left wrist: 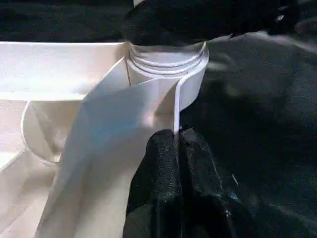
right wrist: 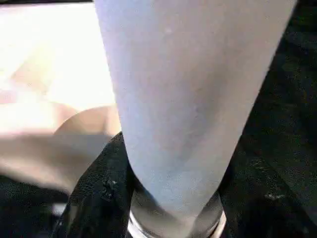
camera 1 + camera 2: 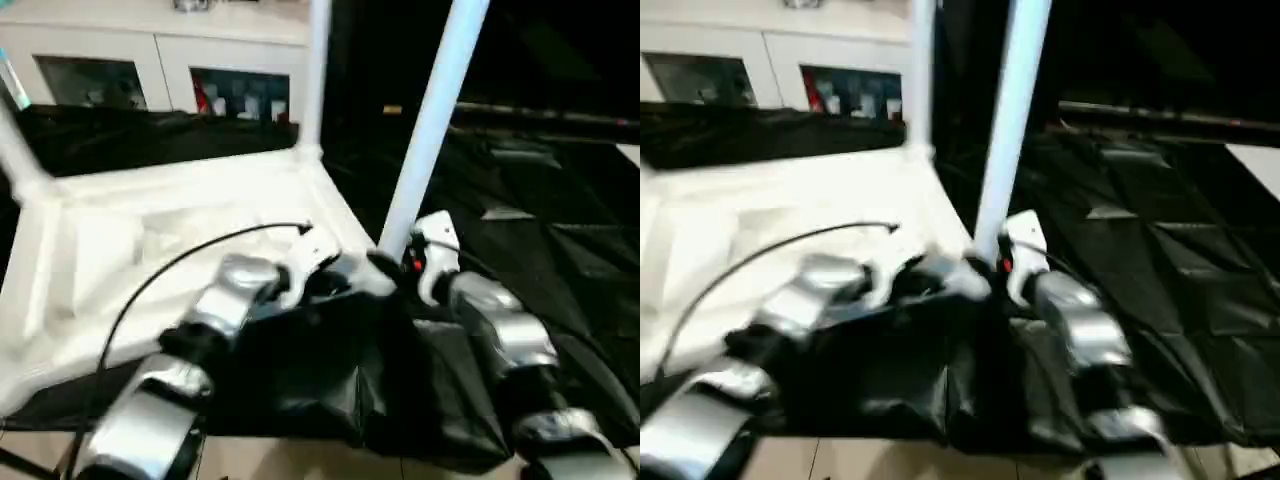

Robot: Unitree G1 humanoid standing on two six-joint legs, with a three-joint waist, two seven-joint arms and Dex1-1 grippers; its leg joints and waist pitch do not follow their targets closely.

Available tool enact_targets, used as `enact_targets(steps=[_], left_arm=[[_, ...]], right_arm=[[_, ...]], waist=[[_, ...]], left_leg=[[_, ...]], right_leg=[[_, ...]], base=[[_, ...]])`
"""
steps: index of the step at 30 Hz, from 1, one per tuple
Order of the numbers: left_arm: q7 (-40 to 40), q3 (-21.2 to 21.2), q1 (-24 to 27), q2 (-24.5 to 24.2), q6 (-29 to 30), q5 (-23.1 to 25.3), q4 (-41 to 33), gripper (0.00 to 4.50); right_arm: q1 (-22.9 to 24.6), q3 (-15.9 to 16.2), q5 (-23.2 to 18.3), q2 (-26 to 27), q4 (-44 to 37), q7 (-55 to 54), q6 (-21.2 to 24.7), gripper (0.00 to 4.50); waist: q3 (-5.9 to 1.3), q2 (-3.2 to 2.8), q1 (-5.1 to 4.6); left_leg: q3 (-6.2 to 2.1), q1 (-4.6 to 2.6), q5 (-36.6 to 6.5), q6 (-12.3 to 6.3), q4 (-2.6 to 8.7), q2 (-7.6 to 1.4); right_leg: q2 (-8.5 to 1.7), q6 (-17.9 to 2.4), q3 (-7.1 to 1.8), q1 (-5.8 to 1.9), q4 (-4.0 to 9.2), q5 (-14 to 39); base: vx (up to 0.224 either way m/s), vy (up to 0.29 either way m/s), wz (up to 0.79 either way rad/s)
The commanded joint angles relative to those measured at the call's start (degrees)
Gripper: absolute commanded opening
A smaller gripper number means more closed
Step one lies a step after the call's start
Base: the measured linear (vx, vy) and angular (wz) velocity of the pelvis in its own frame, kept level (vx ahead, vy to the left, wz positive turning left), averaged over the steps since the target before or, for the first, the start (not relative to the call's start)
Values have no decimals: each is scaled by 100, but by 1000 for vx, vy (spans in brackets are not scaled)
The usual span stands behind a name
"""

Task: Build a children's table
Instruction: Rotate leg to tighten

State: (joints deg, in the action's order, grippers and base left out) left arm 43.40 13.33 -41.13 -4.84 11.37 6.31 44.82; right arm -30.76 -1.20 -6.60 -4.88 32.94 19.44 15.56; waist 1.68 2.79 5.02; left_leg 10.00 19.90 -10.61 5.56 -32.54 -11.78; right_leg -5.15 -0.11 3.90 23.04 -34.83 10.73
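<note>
tabletop (image 3: 150, 230): It is white and lies upside down on a black cloth (image 3: 560, 250), so its ribbed under side faces up. Every other place here is told from this tabletop.
near leg (image 3: 432, 120): A long white leg stands in the round corner socket (image 1: 166, 62) at the tabletop's near right corner. It leans a little to the right as it goes up.
far leg (image 3: 318, 70): Another white leg stands straight up at the tabletop's far right corner.
third leg (image 3: 15, 150): One more white leg rises at the tabletop's far left corner.
right gripper (image 3: 395, 262): It is at the bottom of the near leg, just above the corner socket. Its black jaws sit on both sides of the leg, hugging it low down.
right jaws: They are clamped around the near leg; the right wrist view shows the leg (image 2: 190, 99) rising between the two black fingers.
left gripper (image 1: 176, 148): It is at the tabletop's near right corner, just in front of the socket. Its tips touch the thin white edge wall there.
left jaws: They are squeezed tight together with nothing between them.
white cabinet (image 3: 160, 60): It stands behind the tabletop's far edge. Through its glass doors there are some small red and blue things, too blurry to name.
black cable (image 3: 180, 260): It bends in a loop over the tabletop's near side, by the left arm.
</note>
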Motion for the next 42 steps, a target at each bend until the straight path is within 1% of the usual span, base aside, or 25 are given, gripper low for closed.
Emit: enact_targets(steps=[1,2,3,4,6,8,10,13,15,16,18,19,20,23,25,27,30,31,33,35,36,39,40,41,42], left_arm=[[-237,7,-72,405,-40,-122,49,0],[-249,52,-88,461,-90,-93,109,0],[-266,74,-92,460,-121,-66,134,0],[-258,85,-87,443,-140,-54,143,0],[-259,93,-78,390,-155,-70,165,0],[-239,92,-71,359,-165,-80,164,0],[-128,95,-59,281,-188,-91,154,0],[283,114,-12,100,-267,-102,85,0],[545,139,20,-8,-331,-131,33,0],[557,141,22,-14,-331,-133,30,0],[1025,199,70,-258,-346,-182,-67,0],[1125,211,77,-314,-342,-192,-86,0],[1125,211,77,-314,-342,-192,-86,0],[1856,272,149,-620,-413,-304,-279,0],[2013,282,166,-673,-423,-330,-325,0],[2683,377,278,-875,-356,-492,-586,0],[3441,472,442,-1088,-131,-786,-1004,0],[3547,481,463,-1114,-93,-836,-1066,0],[3762,524,523,-1187,33,-904,-1215,0],[3835,540,557,-1215,69,-899,-1274,0],[3834,539,560,-1215,68,-896,-1277,0],[3805,537,584,-1220,78,-880,-1323,0],[3796,535,588,-1221,82,-879,-1333,0],[3751,528,589,-1216,56,-860,-1329,0],[3699,514,586,-1207,28,-842,-1315,0]], right_arm=[[140,240,-40,380,461,-15,201,198],[123,250,-65,471,449,45,158,198],[122,266,-91,491,433,124,142,253],[124,268,-119,495,421,184,139,266],[139,327,-129,457,368,316,134,273],[162,386,-117,419,303,418,137,311],[218,517,-124,306,150,764,111,311],[353,719,-226,4,-215,1631,109,311],[443,860,-275,-202,-442,2105,104,311],[448,868,-277,-214,-453,2127,104,311],[631,1073,-409,-669,-872,2927,164,311],[670,1104,-449,-774,-964,3108,191,311],[670,1104,-449,-774,-964,3108,191,311],[852,1246,-630,-1299,-1412,4054,400,311],[890,1271,-659,-1392,-1508,4239,438,311],[997,1360,-822,-1657,-1804,4719,605,311],[1093,1479,-956,-1932,-2056,5165,782,311],[1104,1493,-979,-1974,-2089,5241,823,311],[1143,1579,-988,-2086,-2161,5415,905,311],[1176,1641,-963,-2143,-2197,5525,968,311],[1181,1647,-956,-2145,-2200,5534,972,287],[1210,1699,-931,-2175,-2231,5577,1011,276],[1214,1708,-928,-2178,-2237,5578,1017,263],[1219,1719,-923,-2178,-2242,5575,1026,263],[1220,1732,-924,-2180,-2244,5574,1036,243]], waist=[[-241,-19,9],[-243,-30,15],[-236,-45,16],[-236,-31,17],[-230,-28,19],[-228,-32,22],[-231,-29,27],[-246,-17,46],[-253,-13,56],[-254,-12,63],[-255,-15,72],[-253,-15,70],[-252,-21,70],[-256,-21,65],[-256,-16,73],[-257,-11,80],[-246,-29,103],[-245,-33,112],[-236,-32,153],[-233,-40,187],[-237,-39,201],[-239,-33,216],[-238,-30,215],[-242,-24,215],[-247,-20,215]], left_leg=[[-27,22,-1363,37,418,-112],[-22,16,-1389,10,418,-114],[-21,13,-1415,-4,419,-107],[-21,16,-1454,-31,423,-109],[-23,17,-1525,-62,432,-109],[-26,13,-1593,-58,436,-111],[-29,17,-1588,-73,437,-116],[-21,29,-1413,-160,422,-116],[-8,44,-1165,-278,403,-115],[-9,44,-1123,-296,400,-116],[-7,32,-1104,-344,394,-125],[-12,43,-1095,-364,398,-129],[-7,36,-1085,-382,393,-137],[-8,37,-1062,-400,391,-142],[-3,33,-1017,-436,383,-150],[-2,31,-927,-465,383,-155],[14,19,-990,-459,386,-178],[17,26,-1000,-459,382,-181],[27,1,-1048,-401,385,-187],[29,1,-1083,-367,388,-193],[30,-6,-1104,-349,384,-194],[18,3,-1090,-272,389,-177],[16,7,-1082,-268,390,-177],[16,12,-1069,-268,385,-168],[16,14,-1009,-281,381,-165]], right_leg=[[-289,-890,-238,-249,489,1484],[-291,-893,-242,-248,490,1430],[-284,-889,-242,-245,495,1429],[-288,-870,-242,-256,504,1454],[-293,-833,-242,-250,519,1591],[-302,-788,-244,-245,539,1763],[-297,-776,-243,-249,536,1743],[-293,-827,-244,-278,508,1413],[-296,-936,-244,-300,474,1031],[-298,-960,-238,-306,468,976],[-300,-1026,-234,-317,457,936],[-301,-1046,-234,-328,453,902],[-304,-1092,-237,-314,449,846],[-305,-1177,-231,-326,436,786],[-308,-1224,-235,-329,425,672],[-314,-1292,-233,-332,409,578],[-299,-1360,-223,-328,400,626],[-300,-1365,-224,-326,397,637],[-306,-1368,-227,-310,410,783],[-313,-1342,-235,-296,419,892],[-312,-1336,-237,-296,415,895],[-325,-1245,-242,-301,420,1011],[-326,-1241,-242,-302,420,1002],[-324,-1217,-242,-307,420,999],[-317,-1205,-239,-307,415,954]], base=[[0,0,0],[0,0,0],[0,0,0],[0,0,0],[0,0,0],[0,0,0],[0,0,0],[0,0,0],[0,0,0],[0,0,0],[0,0,0],[0,0,0],[0,0,0],[0,0,0],[0,0,0],[0,0,0],[0,0,0],[0,0,0],[0,0,0],[0,0,0],[0,0,0],[0,0,0],[0,0,0],[0,0,0],[0,0,0]])
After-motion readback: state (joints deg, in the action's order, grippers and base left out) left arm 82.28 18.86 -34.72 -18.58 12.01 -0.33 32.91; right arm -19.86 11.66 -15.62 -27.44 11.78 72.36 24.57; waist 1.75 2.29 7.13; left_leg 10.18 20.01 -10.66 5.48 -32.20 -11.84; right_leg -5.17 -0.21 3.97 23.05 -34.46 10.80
